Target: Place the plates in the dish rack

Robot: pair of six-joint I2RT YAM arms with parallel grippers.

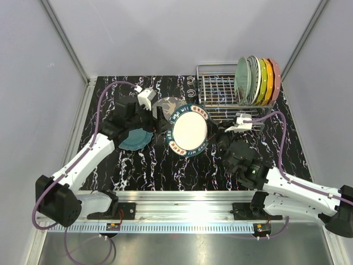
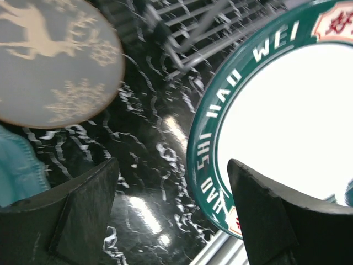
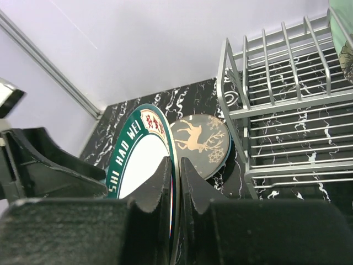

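My right gripper (image 3: pixel 175 165) is pinched narrow on the rim of the green-rimmed plate (image 3: pixel 138 160), holding it at the plate's 3 o'clock edge as the top view shows it; the plate, white in the middle with lettering round its border, is near the centre of the black marbled table (image 1: pixel 165 171). My left gripper (image 2: pixel 174 165) is at the plate's 9 o'clock edge with its jaws spread wide and holding nothing; the green rim runs just beside one finger, and I cannot tell whether they touch. At 11 o'clock from the held plate lies the grey deer plate (image 1: pixel 165 104), partly covered by it; at 8 o'clock, under my left arm, lies a teal plate (image 1: pixel 135 141). The dish rack (image 1: pixel 218 91) sits at 1 o'clock; a row of plates (image 1: pixel 258 80) stands upright at its right end, and its left slots are free.
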